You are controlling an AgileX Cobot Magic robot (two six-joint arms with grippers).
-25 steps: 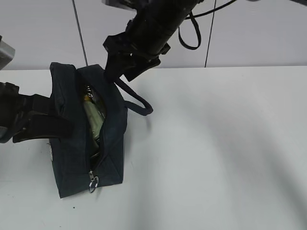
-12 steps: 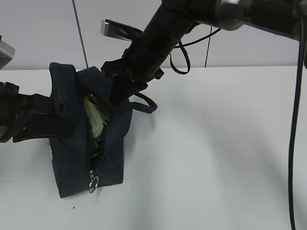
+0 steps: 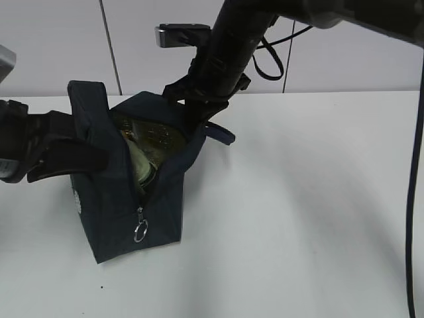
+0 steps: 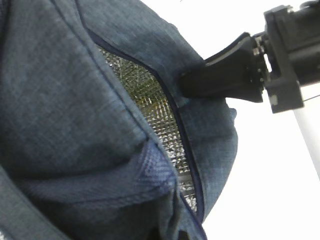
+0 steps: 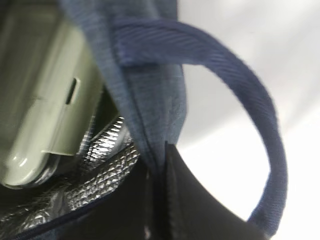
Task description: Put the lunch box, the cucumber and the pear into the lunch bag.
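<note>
The navy lunch bag (image 3: 119, 212) stands on the white table with its top zipper undone and its mouth spread wide. My left gripper (image 3: 99, 158) is shut on the bag's left wall. My right gripper (image 3: 196, 116) is shut on the right rim of the mouth, beside the loop handle (image 5: 250, 100); in the right wrist view its black fingers (image 5: 172, 190) pinch the blue fabric. The pale green lunch box (image 5: 40, 100) lies inside against the silver lining (image 4: 150, 95). I cannot make out the cucumber or the pear; they are hidden.
A metal ring pull (image 3: 140, 231) hangs at the bag's near end. White table (image 3: 298, 212) stretches to the right of the bag. A pale wall with dark vertical seams rises behind. Cables dangle from the right arm (image 3: 265, 63).
My right gripper came down onto the bag's right rim, shut on it and drew it to the right, widening the mouth. The bag shifted and tilted slightly. The left gripper kept its hold.
</note>
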